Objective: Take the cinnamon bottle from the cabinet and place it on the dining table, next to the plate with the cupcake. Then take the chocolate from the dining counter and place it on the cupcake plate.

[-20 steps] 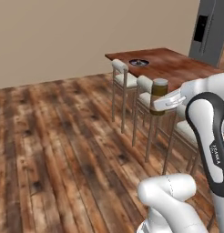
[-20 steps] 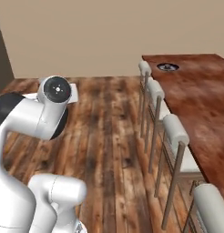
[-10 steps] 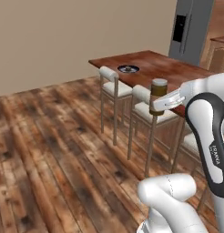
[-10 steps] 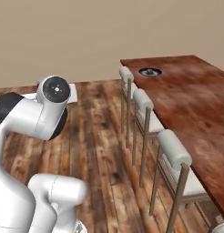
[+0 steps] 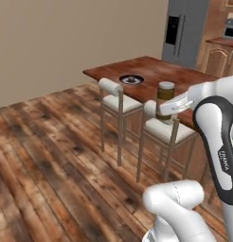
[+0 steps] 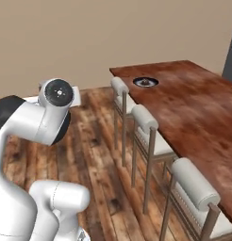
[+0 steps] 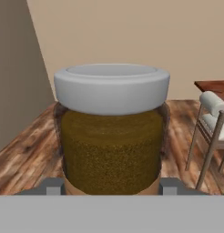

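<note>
The white arm rises from the lower right of the left base view, its dark-jointed upper link bent forward and its forearm reaching out level to the left. The end effector is clamped on the cinnamon bottle, holding it upright in the air, one finger on each side of the jar's base.

walls: plain beige | floor: wood planks | stools: white-cushioned, in a row | fridge: grey
</note>
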